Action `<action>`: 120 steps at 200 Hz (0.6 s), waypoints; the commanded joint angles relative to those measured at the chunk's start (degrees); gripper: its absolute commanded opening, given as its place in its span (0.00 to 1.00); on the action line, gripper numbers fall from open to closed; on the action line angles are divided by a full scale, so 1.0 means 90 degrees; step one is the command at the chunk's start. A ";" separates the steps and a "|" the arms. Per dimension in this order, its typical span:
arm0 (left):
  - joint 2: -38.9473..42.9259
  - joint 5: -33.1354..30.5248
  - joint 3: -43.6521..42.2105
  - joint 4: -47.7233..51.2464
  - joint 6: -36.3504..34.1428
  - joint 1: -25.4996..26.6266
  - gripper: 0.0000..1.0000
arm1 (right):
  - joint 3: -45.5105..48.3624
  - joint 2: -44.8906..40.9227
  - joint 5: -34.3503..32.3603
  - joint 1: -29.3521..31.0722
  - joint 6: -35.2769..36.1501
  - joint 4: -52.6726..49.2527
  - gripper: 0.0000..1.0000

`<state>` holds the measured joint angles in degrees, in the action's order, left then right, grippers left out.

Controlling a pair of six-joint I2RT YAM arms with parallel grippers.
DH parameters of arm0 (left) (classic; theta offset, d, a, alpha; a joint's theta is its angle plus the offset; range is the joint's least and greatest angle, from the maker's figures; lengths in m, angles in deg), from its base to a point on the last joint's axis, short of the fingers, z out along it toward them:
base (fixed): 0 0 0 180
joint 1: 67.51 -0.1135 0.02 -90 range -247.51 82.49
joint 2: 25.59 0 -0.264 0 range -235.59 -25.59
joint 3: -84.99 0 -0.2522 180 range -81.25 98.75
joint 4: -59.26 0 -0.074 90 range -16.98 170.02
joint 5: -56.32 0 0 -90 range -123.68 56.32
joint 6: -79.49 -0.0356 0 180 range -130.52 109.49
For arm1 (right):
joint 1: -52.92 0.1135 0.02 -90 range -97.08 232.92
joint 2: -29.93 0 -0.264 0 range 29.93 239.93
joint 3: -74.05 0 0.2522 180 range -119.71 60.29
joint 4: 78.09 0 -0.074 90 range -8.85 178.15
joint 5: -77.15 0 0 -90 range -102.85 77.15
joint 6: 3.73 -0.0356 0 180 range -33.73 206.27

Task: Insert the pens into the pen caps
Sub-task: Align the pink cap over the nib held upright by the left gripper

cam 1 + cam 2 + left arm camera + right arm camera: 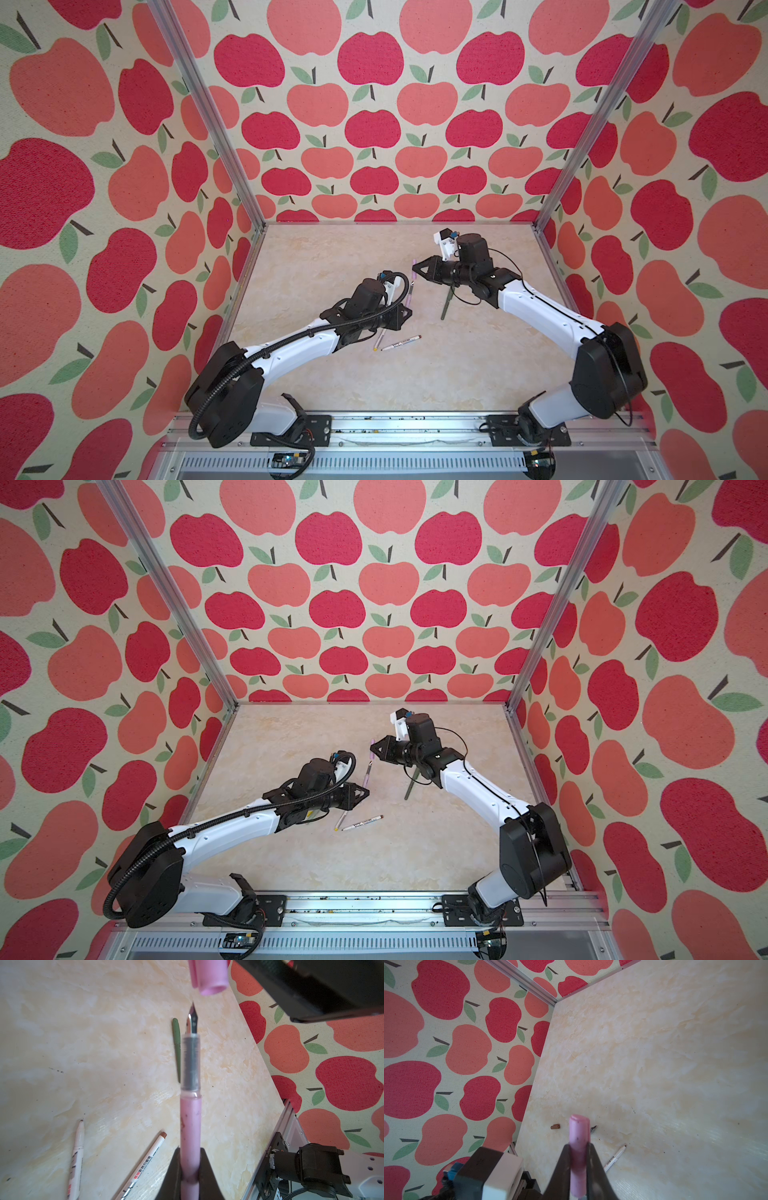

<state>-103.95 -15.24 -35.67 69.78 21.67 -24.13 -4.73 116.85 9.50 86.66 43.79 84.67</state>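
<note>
While we read across from the left, the left arm (291,353) lies low, stretched from the front rail toward the middle of the table (332,257). Its wrist is turned so the left gripper (408,311) points away from the rail. Its jaws are pinched tight on the back end of the pink pen (410,296), which juts out tilted, nib leading. On the rail side of the pink pen, two white pens (380,340) (401,343) lie on the table in a narrow V, apart from each other.

Just beyond the pink pen's nib hangs the pink cap (209,976), open mouth toward the nib, close but not yet over it. To the right of the pink pen, a dark green pen (446,305) lies on the table. The right gripper (417,269) is clamped narrow on the pink cap and points leftward, level. Behind it the right arm (540,307) rises from its base with the elbow high. A brown cap (555,1126) lies loose on the table, clear of the pink pen.
</note>
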 commanded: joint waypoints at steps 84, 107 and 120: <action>0.0104 -0.0095 -0.0025 -0.0010 0.0016 -0.0033 0.00 | 0.0085 0.0121 -0.0110 0.0050 0.0163 0.0075 0.16; 0.0096 -0.0105 -0.0035 -0.0030 0.0027 -0.0032 0.00 | 0.0094 0.0123 -0.0110 0.0084 0.0175 0.0075 0.16; 0.0099 -0.0104 -0.0035 -0.0049 0.0027 -0.0031 0.00 | 0.0113 0.0124 -0.0110 0.0089 0.0168 0.0083 0.16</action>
<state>-103.91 -15.24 -35.67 69.78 21.67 -24.13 -4.62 117.39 8.87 86.81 44.08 84.69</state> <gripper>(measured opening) 0.127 0.159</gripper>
